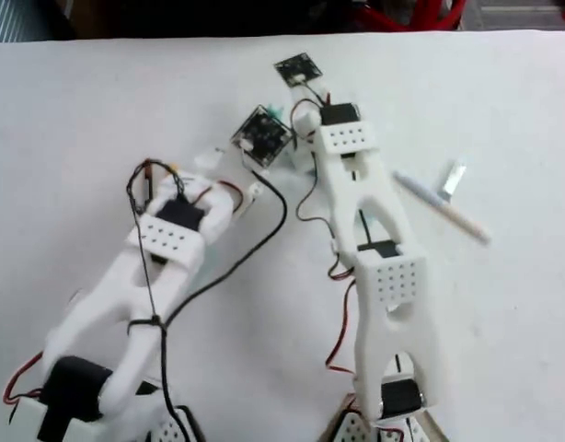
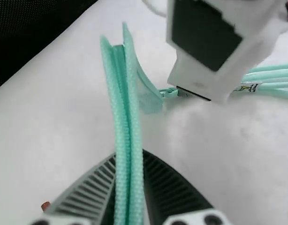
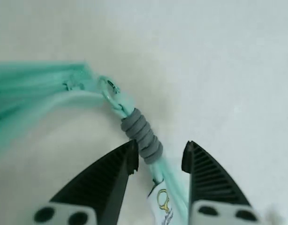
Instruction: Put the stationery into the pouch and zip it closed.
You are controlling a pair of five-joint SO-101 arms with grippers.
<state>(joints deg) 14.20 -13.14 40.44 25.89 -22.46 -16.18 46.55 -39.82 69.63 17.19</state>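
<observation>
Left gripper point(image 2: 129, 158) is pinching the pouch point(image 2: 127, 108) edge, 12 o'clock of table point(image 1: 80, 138) centre. Right gripper point(image 3: 160, 145) is straddling the zipper pull point(image 3: 140, 135), jaws spread. I'd be closing squarely, then pulling along the teeth. Pen point(image 1: 439, 207) is lying outside, 4 o'clock of it.

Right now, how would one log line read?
left hand shut on pouch edge | right hand open around zip pull | pen lying on table

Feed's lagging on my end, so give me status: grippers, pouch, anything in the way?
Left gripper shut on pouch edge. Right gripper open, straddling zipper pull. Pen lies on table, outside pouch.
</observation>
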